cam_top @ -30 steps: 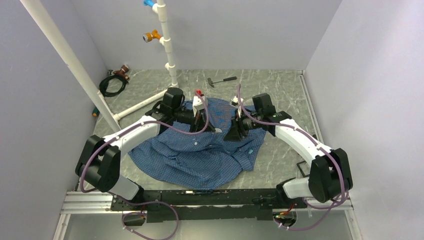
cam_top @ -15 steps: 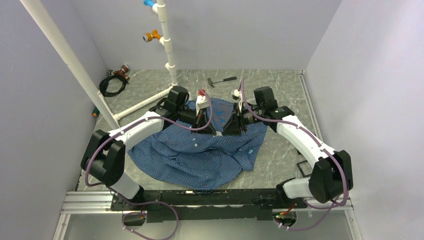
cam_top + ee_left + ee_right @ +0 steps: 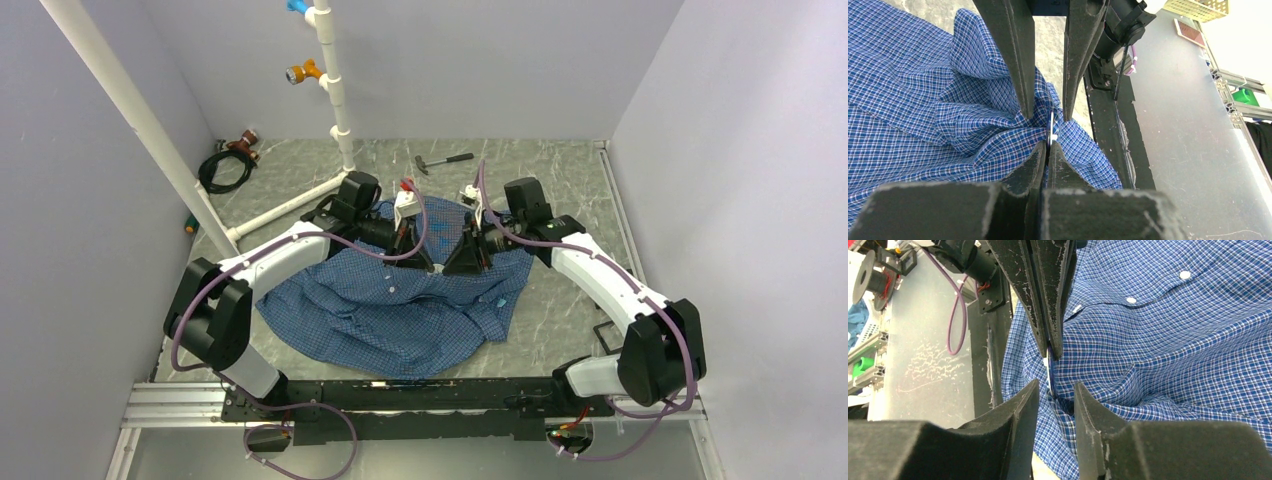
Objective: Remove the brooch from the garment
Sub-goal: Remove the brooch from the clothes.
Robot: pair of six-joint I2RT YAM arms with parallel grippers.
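Note:
The garment (image 3: 400, 320), a blue checked shirt with white buttons (image 3: 1185, 275), lies crumpled mid-table. My left gripper (image 3: 1048, 144) is shut in the air above it, on a thin round piece seen edge-on, which I take for the brooch (image 3: 1051, 127); its face is hidden. My right gripper (image 3: 1056, 385) faces the left one tip to tip, open, its fingers (image 3: 1024, 75) straddling the brooch (image 3: 1049, 371). From above, the left gripper (image 3: 430, 263) and the right gripper (image 3: 448, 264) meet over the shirt's upper middle.
A white pipe stand (image 3: 335, 100) rises at the back left, with a coiled black cable (image 3: 222, 168) beside it. A small hammer (image 3: 443, 160) lies behind the shirt. A black square frame (image 3: 607, 335) sits by the right arm's base.
Both arms have shifted only slightly, the grippers staying close together over the shirt. The right gripper's jaws have narrowed. The left gripper stays shut.

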